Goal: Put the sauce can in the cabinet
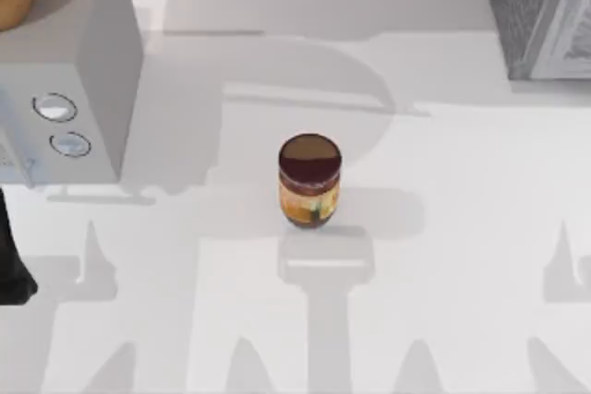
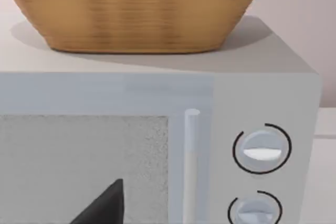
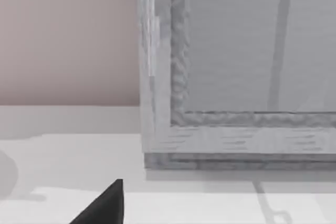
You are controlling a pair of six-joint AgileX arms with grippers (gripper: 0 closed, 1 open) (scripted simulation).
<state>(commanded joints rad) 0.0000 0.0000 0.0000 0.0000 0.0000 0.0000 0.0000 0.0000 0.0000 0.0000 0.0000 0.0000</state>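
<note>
The sauce can (image 1: 309, 180) stands upright in the middle of the white table, with a dark maroon top and an orange-yellow label. The grey cabinet (image 1: 540, 11) sits at the table's far right corner, and the right wrist view faces its framed front (image 3: 236, 66) from close by. A dark tip of my right gripper (image 3: 105, 205) pokes in at the edge of that view, off the can. My left gripper (image 2: 105, 208) shows the same way, in front of the microwave. Part of my left arm (image 1: 11, 265) is at the table's left edge. Both grippers are far from the can.
A white microwave (image 1: 74, 89) with two round knobs (image 2: 261, 149) and a vertical door handle (image 2: 191, 161) stands at the far left. A woven basket (image 2: 136, 9) rests on top of it. Open tabletop (image 1: 443, 256) lies around the can and toward the front.
</note>
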